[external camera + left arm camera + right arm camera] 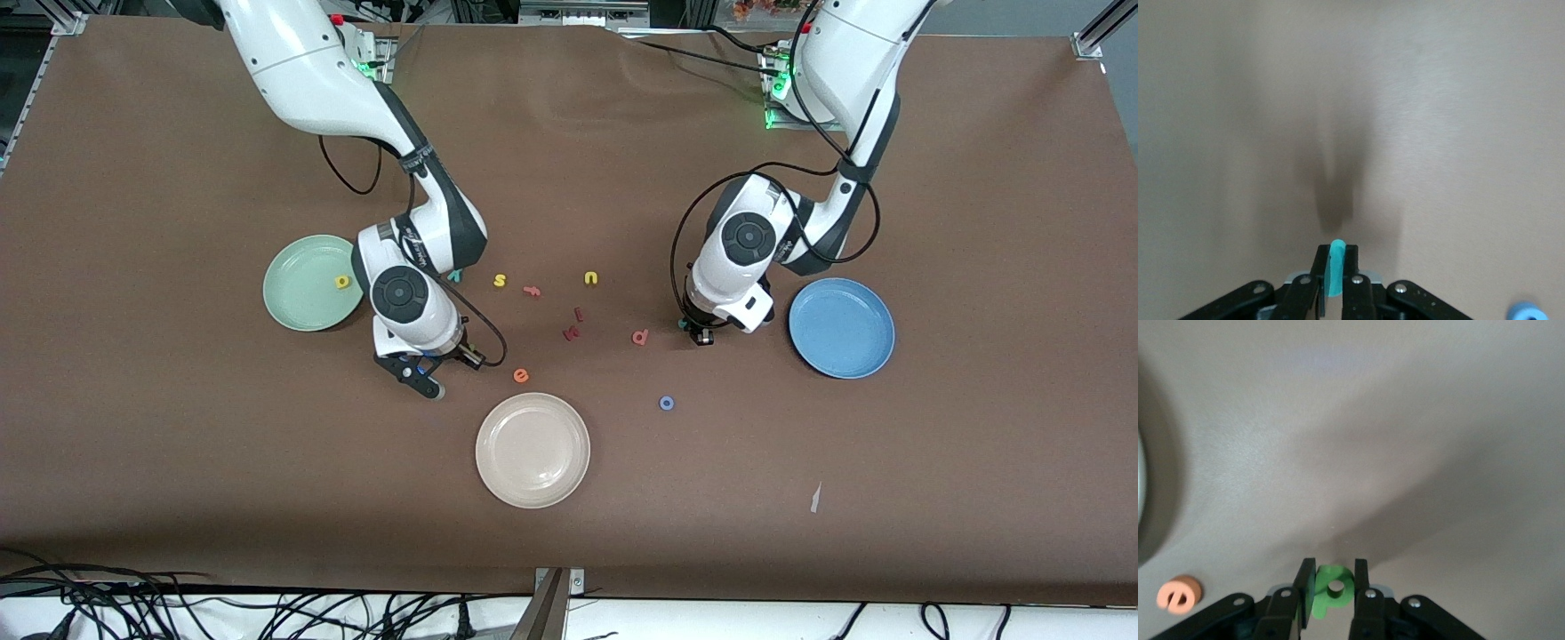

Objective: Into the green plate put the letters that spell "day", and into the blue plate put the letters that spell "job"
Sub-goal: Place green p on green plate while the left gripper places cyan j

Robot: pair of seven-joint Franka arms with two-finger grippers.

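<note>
My left gripper (700, 337) (1335, 259) is shut on a teal letter (1333, 272) held edge-on, low over the table beside the blue plate (841, 327). My right gripper (422, 378) (1333, 575) is shut on a green round-bowled letter (1331, 592), low between the green plate (302, 298) and the cream plate (532, 450). A yellow round-bowled letter (343, 282) lies in the green plate. Another teal letter (456, 276) peeks out beside the right arm's wrist. The blue ring "o" (666, 403) (1527, 312) and the coral "d" (640, 337) lie on the table.
Loose letters lie mid-table: a yellow "s" (500, 280), a salmon "f" (532, 290), a yellow "u" (591, 278), two dark red ones (571, 333) and an orange "e" (521, 375) (1179, 594). A scrap of white paper (815, 498) lies near the front edge.
</note>
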